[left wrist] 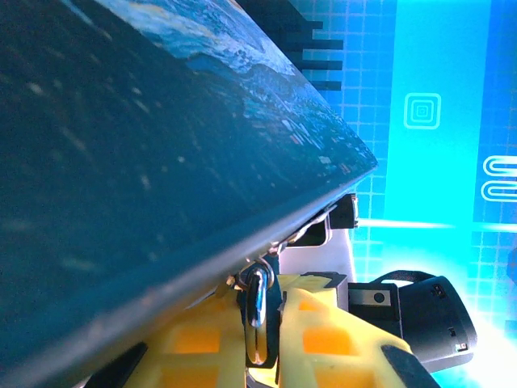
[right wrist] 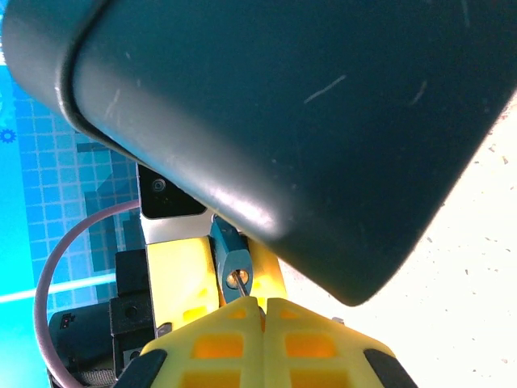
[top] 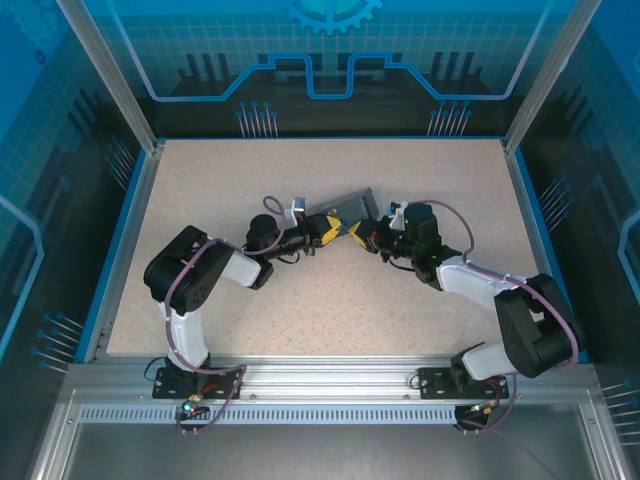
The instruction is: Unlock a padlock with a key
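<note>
Evidently we are sitting in the middle of the job, with the lining-up done and the turning left to do. We are pinching the padlock [right wrist: 229, 257] between the narrow jaws of the left gripper [top: 328, 229], right under the edge of the dark box [top: 348, 203] near the middle of the table [top: 230, 180]. Its little shackle seems to be hooked at the box's lower edge, as far as the left wrist view is telling us. We are clamping the key [right wrist: 241, 286] in the right gripper [right wrist: 260, 307], whose jaws are pressing fully together on it. The key's thin tip is sitting at or just inside the keyhole on the padlock's bottom face, and we cannot tell how deep it is reaching. The shackle is looking closed, so we are judging that three steps are remaining: seating the key fully, twisting it, and freeing the shackle.
</note>
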Robot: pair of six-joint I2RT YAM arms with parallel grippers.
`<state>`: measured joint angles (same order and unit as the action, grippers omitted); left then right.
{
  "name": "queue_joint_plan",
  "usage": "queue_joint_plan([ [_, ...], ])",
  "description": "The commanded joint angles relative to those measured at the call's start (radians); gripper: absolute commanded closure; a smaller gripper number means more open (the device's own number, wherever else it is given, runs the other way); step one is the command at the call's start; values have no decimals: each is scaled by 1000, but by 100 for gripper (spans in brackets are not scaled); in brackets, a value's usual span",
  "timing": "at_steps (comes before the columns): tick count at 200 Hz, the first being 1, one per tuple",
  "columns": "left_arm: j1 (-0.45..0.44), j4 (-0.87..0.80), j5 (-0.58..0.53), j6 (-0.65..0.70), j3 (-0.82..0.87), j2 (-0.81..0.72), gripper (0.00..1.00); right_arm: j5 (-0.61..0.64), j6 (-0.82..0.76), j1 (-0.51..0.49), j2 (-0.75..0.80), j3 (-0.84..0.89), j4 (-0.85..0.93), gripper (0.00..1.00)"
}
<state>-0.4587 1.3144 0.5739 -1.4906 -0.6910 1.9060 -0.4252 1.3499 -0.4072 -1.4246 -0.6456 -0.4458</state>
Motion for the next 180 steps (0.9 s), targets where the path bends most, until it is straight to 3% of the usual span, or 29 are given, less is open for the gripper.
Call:
queue_joint_plan([
  [1, 5, 85, 22, 25, -33, -27, 100, 3, -15, -19, -13, -5, -8, 100],
  [112, 5, 84, 23, 24, -36, -30, 100, 36, -71, -26, -35, -78, 65, 100],
  [180, 3, 84, 30, 29, -31, -29, 100, 19, -31, -57, -79, -121, 0, 100],
])
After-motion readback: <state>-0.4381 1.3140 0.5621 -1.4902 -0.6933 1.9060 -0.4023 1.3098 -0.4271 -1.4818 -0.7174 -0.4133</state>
